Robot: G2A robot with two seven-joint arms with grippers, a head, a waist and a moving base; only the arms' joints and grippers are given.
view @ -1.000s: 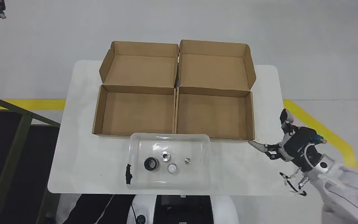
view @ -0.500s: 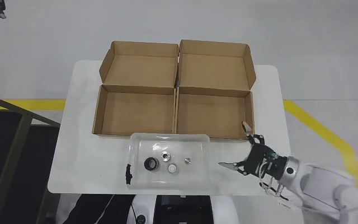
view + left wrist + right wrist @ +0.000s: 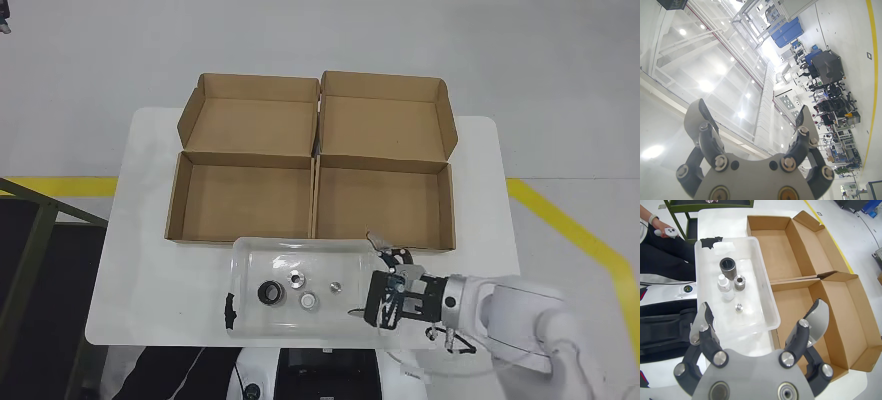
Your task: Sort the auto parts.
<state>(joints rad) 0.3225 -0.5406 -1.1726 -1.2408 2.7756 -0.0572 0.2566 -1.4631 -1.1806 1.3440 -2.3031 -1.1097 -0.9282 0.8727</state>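
My right end effector point(image 3: 762, 306) hung wide open by the clear bin point(image 3: 761, 262) at the desk's point(image 3: 725, 222) front edge, likely to grab the small metal part point(image 3: 738, 307).

Top view: right gripper point(image 3: 362, 275) covered the near right corner of the clear bin point(image 3: 240, 262), and its arm was cut off at the lower right edge. The parts point(image 3: 296, 278) in the bin were too small to identify there. Right wrist view: nearer cardboard box point(image 3: 838, 313) had its near corner hidden behind the gripper.
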